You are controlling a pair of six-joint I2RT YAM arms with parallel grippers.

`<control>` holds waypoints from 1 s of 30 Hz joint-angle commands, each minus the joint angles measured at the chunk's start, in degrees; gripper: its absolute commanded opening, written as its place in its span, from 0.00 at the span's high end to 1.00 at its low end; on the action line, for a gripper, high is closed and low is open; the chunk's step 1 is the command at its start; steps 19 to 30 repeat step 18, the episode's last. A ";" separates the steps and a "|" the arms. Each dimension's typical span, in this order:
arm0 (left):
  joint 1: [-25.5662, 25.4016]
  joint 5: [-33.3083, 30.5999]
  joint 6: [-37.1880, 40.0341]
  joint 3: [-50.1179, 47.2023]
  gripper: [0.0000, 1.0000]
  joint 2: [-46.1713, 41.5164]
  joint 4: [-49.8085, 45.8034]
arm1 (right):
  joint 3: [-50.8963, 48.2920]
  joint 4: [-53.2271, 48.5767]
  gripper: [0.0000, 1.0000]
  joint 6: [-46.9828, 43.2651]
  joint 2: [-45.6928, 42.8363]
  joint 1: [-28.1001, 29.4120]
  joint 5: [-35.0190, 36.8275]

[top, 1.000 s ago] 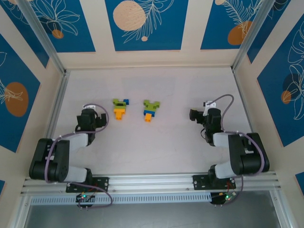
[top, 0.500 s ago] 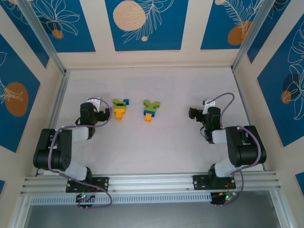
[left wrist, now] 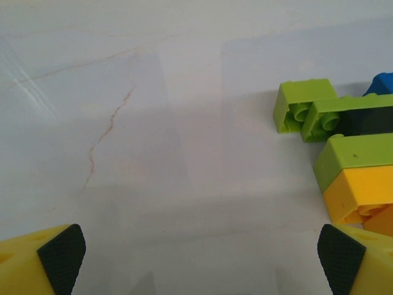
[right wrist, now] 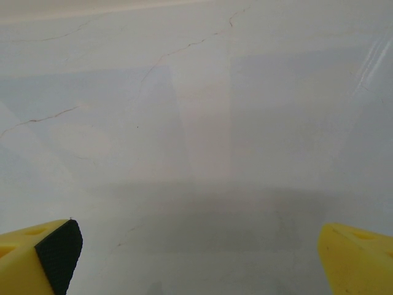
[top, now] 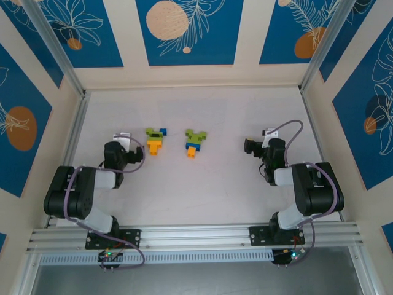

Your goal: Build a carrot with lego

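Two small lego clusters lie on the table's middle: a left lego cluster [top: 155, 140] of lime green, orange and a bit of blue, and a right lego cluster [top: 196, 142] of the same colours. My left gripper [top: 124, 146] hangs low just left of the left cluster, open and empty. In the left wrist view that lego cluster [left wrist: 347, 153] lies at the right edge, beyond the right fingertip [left wrist: 342, 258], and the left gripper [left wrist: 202, 264] has bare table between its pads. My right gripper [top: 253, 147] stands open to the right of both clusters, over bare table [right wrist: 206, 261].
Pale walls with blue panels enclose the table [top: 196, 196] on three sides. Aluminium rails [top: 73, 135] run along its left and right edges and across the front by the arm bases. Open surface stretches in front of and behind the bricks.
The left arm has folded up at the elbow and its gripper has shifted a little toward the left lego cluster. The right arm has folded slightly, its gripper staying in place. Both stayed open.
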 commanded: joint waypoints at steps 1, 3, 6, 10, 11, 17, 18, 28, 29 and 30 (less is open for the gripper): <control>-0.05 1.78 0.31 1.28 0.00 -0.43 2.68 | 1.01 2.90 0.01 -0.63 -0.21 -0.35 -1.13; 0.01 1.80 0.23 1.27 0.00 -0.41 2.73 | 1.18 2.72 0.01 -0.59 -0.25 -0.44 -1.41; 0.01 1.76 0.24 1.27 0.00 -0.38 2.79 | 1.40 2.28 0.01 -0.35 -0.28 -0.86 -2.44; -0.01 1.80 0.31 1.27 0.00 -0.36 2.79 | 1.35 2.32 0.01 -0.32 -0.29 -0.99 -2.46; -0.01 1.80 0.36 1.27 0.00 -0.35 2.71 | 1.40 2.25 0.01 -0.40 -0.28 -0.96 -2.46; -0.03 1.81 0.25 1.34 0.00 -0.40 2.55 | 1.40 2.23 0.01 -0.34 -0.25 -0.97 -2.46; 0.00 1.84 0.28 1.36 0.00 -0.36 2.61 | 1.38 2.25 0.01 -0.37 -0.28 -0.93 -2.45; 0.00 1.84 0.28 1.36 0.00 -0.36 2.61 | 1.38 2.25 0.01 -0.37 -0.28 -0.93 -2.45; 0.00 1.84 0.28 1.36 0.00 -0.36 2.61 | 1.38 2.25 0.01 -0.37 -0.28 -0.93 -2.45; 0.00 1.84 0.28 1.36 0.00 -0.36 2.61 | 1.38 2.25 0.01 -0.37 -0.28 -0.93 -2.45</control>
